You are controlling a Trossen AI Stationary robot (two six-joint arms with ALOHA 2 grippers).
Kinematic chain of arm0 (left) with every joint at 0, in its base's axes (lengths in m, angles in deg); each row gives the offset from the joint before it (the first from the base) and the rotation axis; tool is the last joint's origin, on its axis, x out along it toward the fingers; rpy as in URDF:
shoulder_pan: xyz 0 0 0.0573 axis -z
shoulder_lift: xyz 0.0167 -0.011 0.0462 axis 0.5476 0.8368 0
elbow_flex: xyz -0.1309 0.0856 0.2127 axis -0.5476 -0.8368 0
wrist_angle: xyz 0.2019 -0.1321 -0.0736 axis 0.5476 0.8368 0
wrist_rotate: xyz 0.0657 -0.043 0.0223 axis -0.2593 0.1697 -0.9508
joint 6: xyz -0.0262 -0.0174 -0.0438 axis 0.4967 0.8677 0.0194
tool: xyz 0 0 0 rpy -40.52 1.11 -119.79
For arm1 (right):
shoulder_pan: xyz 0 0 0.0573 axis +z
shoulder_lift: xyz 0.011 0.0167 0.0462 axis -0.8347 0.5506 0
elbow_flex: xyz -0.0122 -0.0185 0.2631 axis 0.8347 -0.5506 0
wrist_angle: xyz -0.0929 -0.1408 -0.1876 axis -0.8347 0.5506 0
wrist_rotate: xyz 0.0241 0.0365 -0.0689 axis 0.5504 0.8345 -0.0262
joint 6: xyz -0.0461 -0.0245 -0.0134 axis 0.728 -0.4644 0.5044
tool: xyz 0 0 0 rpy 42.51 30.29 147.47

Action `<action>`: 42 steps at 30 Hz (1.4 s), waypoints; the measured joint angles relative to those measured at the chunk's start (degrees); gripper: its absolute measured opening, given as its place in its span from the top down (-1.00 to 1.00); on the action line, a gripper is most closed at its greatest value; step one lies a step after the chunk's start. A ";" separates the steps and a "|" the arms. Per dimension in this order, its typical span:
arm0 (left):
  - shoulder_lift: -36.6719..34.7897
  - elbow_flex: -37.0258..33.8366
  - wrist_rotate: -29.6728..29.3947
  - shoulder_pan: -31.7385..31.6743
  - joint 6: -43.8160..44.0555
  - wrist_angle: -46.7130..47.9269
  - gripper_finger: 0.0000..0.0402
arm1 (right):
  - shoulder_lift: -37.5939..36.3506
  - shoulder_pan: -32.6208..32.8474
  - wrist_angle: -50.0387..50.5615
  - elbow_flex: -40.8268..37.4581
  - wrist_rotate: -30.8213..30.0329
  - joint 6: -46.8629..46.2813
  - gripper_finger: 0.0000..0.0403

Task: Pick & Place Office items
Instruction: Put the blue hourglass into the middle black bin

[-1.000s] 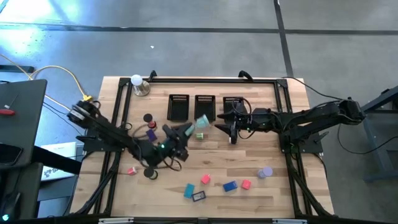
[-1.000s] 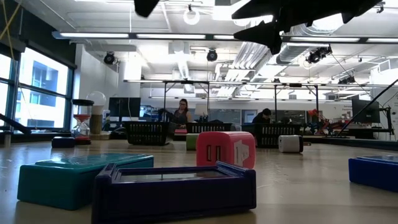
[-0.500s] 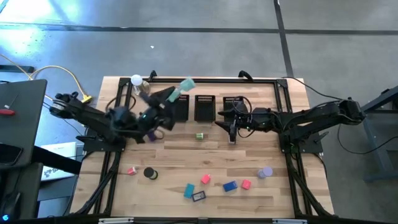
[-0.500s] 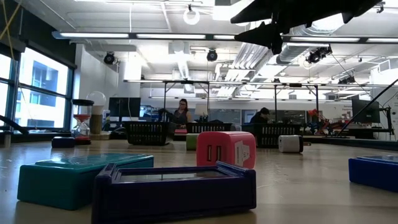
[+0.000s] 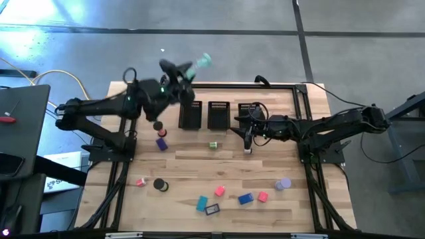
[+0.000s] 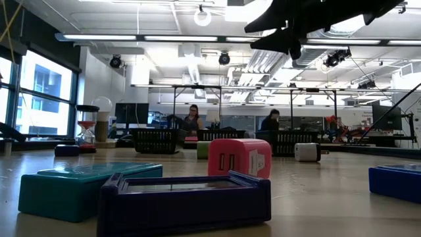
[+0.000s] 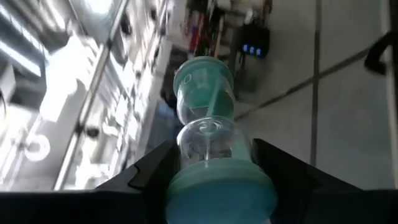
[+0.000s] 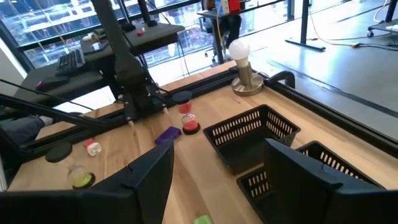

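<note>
A teal hourglass [image 5: 201, 62] with clear glass bulbs is held high, just past the table's far edge, in my left gripper [image 5: 189, 69], which is shut on it and points level. Behind the left black mesh bin [image 5: 190, 114] is where it hangs. My right gripper [image 5: 247, 137] stands open over the table by the right bin [image 5: 250, 110], nothing between its fingers [image 8: 149, 180]. Small office items lie on the wood: a green piece [image 5: 213, 145], a purple one [image 5: 161, 143], a black-capped hourglass with green sand, and pink, teal and blue blocks along the near edge. My left gripper pinches the hourglass at one end, by the teal cap and the bulb next to it [image 7: 217, 186], one finger [image 7: 152, 171] on each side. The fingers come level and lie along it. The hourglass sticks out ahead of them, its other cap [image 7: 202, 74] free, lifted clear of everything.
Three black mesh bins stand in a row at the far side, the middle one [image 5: 219, 114] between the others. A white ball lamp [image 8: 239, 53] and a red hourglass [image 8: 186, 118] stand at the far left. Blocks [image 6: 79, 184] crowd the near edge; bare wood lies mid-table.
My left gripper has risen from the middle of the table and swung toward the far edge, carrying the teal hourglass up and out past the bins. It has tipped up to level. The hourglass stays in its fingers, clear of the table.
</note>
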 joint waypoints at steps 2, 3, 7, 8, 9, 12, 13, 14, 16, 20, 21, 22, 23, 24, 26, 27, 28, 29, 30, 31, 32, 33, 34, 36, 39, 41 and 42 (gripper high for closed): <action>0.59 2.53 2.05 -3.10 3.96 4.60 0.08 | 0.00 0.00 0.25 0.00 0.00 0.00 -0.16; 1.30 3.62 2.81 -4.52 5.84 7.01 0.08 | 0.00 0.00 0.46 0.00 0.00 0.00 -0.16; 3.85 7.35 9.91 -9.31 14.20 16.70 0.08 | 0.00 0.00 1.31 0.00 -0.01 0.00 -0.16; 4.77 8.24 12.38 -10.23 16.38 18.61 0.08 | 0.00 0.00 1.57 0.00 -0.03 0.00 -0.16; 5.67 9.01 15.08 -11.18 18.74 21.75 0.08 | 0.00 0.00 1.78 0.00 -0.02 -0.01 -0.16; 9.07 11.87 22.44 -13.98 24.62 29.49 0.08 | 0.00 0.02 2.41 0.04 -0.04 -0.71 -0.16; 10.28 12.85 24.84 -14.94 26.29 32.19 0.08 | 0.00 0.00 2.41 0.04 -0.04 -0.98 -0.16; 11.61 13.89 26.98 -15.84 27.64 35.03 0.08 | 0.00 0.00 2.41 0.04 -0.04 -1.14 -0.16; 14.61 15.85 29.98 -17.51 29.80 38.50 0.08 | 0.00 0.00 2.48 0.04 -0.04 -1.13 -0.16; 20.23 18.82 35.10 -20.14 33.94 45.80 0.08 | 0.00 0.00 2.48 0.04 -0.04 -1.14 -0.16; 21.68 19.25 36.47 -20.65 34.72 47.94 0.08 | 0.00 0.00 2.50 0.04 -0.04 -1.14 -0.16; 22.98 19.49 37.77 -20.92 35.58 49.57 0.08 | 0.00 0.00 2.48 0.04 -0.04 -1.14 -0.16; 24.30 19.67 39.19 -21.11 36.28 50.96 0.08 | 0.00 0.00 2.54 0.04 -0.04 -1.14 -0.16; 25.68 19.70 40.89 -21.23 36.69 52.14 0.08 | 0.00 0.00 2.62 0.04 -0.04 -1.14 -0.16; 27.88 19.70 44.59 -21.48 37.48 54.32 0.08 | 0.00 0.01 2.73 0.04 -0.04 -1.14 -0.16; 28.95 19.70 46.12 -21.62 37.68 55.12 0.08 | 0.00 0.00 2.99 0.04 -0.03 -1.14 -0.16; 29.77 19.70 47.52 -21.62 37.90 55.57 0.08 | 0.00 0.00 3.20 0.04 -0.04 -1.14 -0.16; 30.47 19.70 48.55 -21.64 38.07 55.81 0.08 | 0.00 0.00 3.50 0.04 -0.04 -1.14 -0.16; 31.10 19.70 49.26 -21.50 38.36 56.01 0.08 | 0.00 0.01 4.03 0.04 -0.06 -1.14 -0.16; 31.49 19.70 49.99 -21.18 38.60 56.05 0.08 | 0.00 0.00 4.40 0.04 -0.13 -1.14 -0.16; 31.77 19.70 50.65 -20.93 38.89 55.98 0.08 | 0.00 0.00 4.83 0.04 -0.17 -1.14 -0.16; 31.92 19.72 51.38 -20.56 39.06 55.94 0.08 | 0.00 0.00 5.66 0.04 -0.17 -1.14 -0.16; 31.95 19.77 51.79 -20.09 39.61 55.94 0.08 | 0.00 0.00 6.48 0.04 -0.19 -1.14 -0.16; 31.95 19.84 51.96 -19.14 40.87 55.50 0.08 | -0.04 0.05 8.30 0.04 -0.22 -1.48 -0.16; 31.95 19.88 52.13 -17.95 42.62 55.32 0.08 | -0.85 0.07 12.37 0.02 -0.82 -3.79 -0.16; 31.95 19.88 51.88 -17.49 43.52 54.86 0.08 | -1.75 0.25 15.38 0.02 -2.85 -5.39 -0.16; 31.95 19.88 51.76 -17.39 43.65 54.76 0.08 | -2.20 0.52 16.67 0.02 -4.00 -6.13 -0.16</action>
